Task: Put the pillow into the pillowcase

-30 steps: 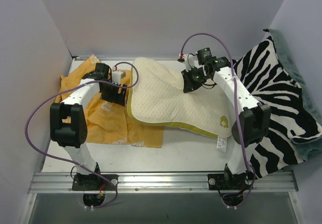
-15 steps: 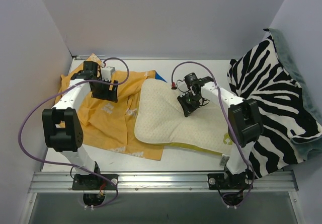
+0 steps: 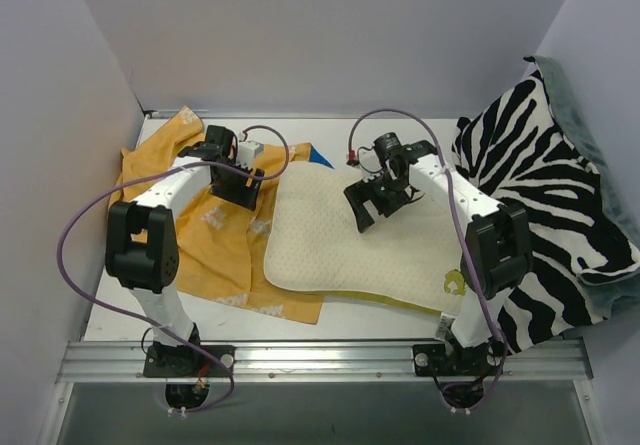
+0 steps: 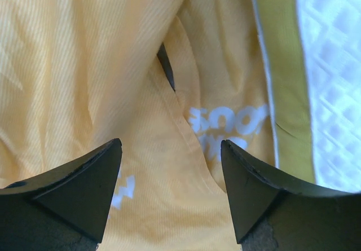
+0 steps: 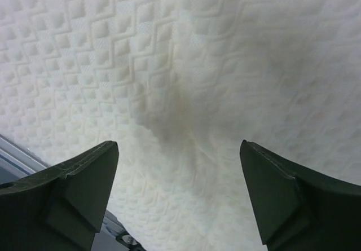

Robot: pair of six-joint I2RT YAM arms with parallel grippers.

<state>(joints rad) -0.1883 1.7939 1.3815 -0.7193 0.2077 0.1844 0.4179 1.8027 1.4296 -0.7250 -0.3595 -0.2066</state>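
Observation:
The cream quilted pillow (image 3: pixel 340 250) lies flat mid-table, its left edge overlapping the mustard-orange pillowcase (image 3: pixel 205 240). My right gripper (image 3: pixel 368 205) hovers open just above the pillow's upper middle. In the right wrist view the gripper (image 5: pixel 179 146) has nothing between its fingers, and a soft crease shows in the pillow (image 5: pixel 197 48) below. My left gripper (image 3: pixel 243 187) stands open over the pillowcase, close to the pillow's left border. The left wrist view shows the gripper (image 4: pixel 170 149) above rumpled pillowcase cloth (image 4: pixel 84 65) with white lettering, and the pillow's yellow-green edge (image 4: pixel 282 65) at right.
A zebra-striped blanket (image 3: pixel 560 185) is heaped along the right wall. A small blue corner (image 3: pixel 318 154) peeks out behind the pillow. White walls close in the left, back and right; a metal rail (image 3: pixel 320 360) runs along the front edge.
My right gripper has opened and let go of the pillow, which has dropped flat. My left gripper has shifted right toward the pillow's left edge.

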